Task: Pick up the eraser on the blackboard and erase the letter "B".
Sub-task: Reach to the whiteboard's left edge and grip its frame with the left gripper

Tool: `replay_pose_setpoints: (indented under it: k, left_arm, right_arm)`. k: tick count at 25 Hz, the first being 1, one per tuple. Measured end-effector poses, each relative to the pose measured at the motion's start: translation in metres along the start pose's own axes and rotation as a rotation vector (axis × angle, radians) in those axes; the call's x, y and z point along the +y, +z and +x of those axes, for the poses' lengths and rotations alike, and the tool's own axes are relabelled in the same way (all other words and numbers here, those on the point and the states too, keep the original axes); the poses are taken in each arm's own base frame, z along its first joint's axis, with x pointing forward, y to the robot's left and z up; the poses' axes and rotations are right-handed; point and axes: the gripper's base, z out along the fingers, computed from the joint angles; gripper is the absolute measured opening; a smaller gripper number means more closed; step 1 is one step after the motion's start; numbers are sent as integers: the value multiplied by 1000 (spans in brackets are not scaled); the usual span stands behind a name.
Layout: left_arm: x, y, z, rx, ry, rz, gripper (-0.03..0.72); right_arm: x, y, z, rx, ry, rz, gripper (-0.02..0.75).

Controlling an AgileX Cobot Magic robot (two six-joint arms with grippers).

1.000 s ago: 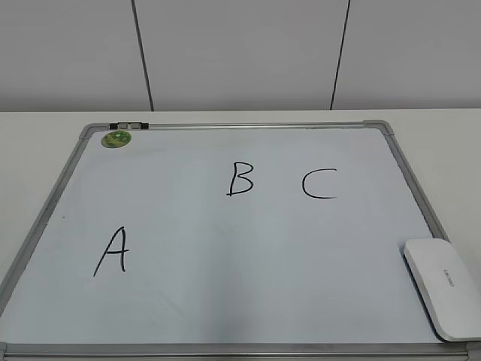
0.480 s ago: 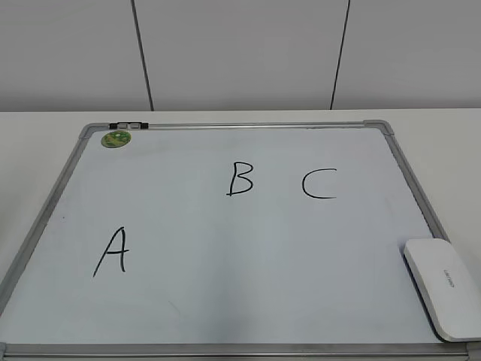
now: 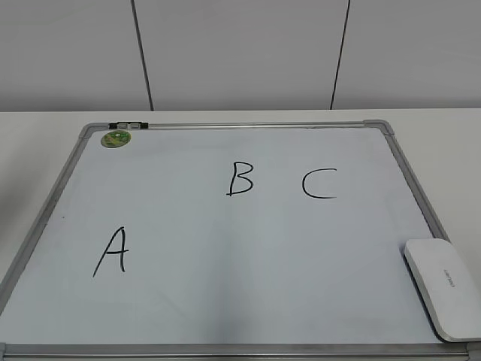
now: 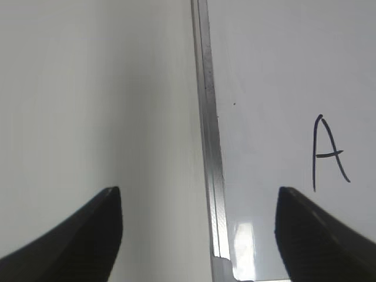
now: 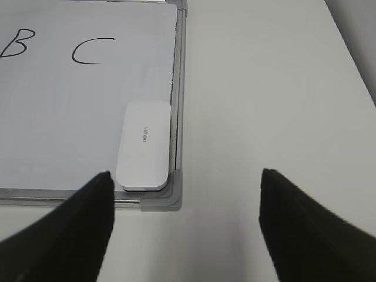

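Approach step: we held the right gripper [image 5: 185,226] wide, off to the side of the untouched eraser [image 5: 144,145].

No visible change since earlier.

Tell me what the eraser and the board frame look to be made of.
The eraser looks like smooth white plastic: an even, rounded shell with small grey printed lettering. The board frame looks like silver brushed metal, probably aluminium, given its bright streaky reflections; its corner piece looks like grey plastic.
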Motion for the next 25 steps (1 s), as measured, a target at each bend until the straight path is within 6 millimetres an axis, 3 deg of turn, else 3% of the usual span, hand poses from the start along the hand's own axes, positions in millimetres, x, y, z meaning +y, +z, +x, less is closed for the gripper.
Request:
replay_pose_setpoints:
  k: [8, 16, 25]
  left_arm:
    - [2, 70, -34, 166, 29, 31, 552]
    - [4, 138, -43, 334, 33, 47, 449]
    - [3, 185, -50, 437, -3, 86, 369]
  right_arm:
    - [0, 0, 0, 0, 0, 0, 591]
    - [0, 0, 0, 0, 0, 0, 591]
    - [0, 0, 0, 0, 0, 0, 591]
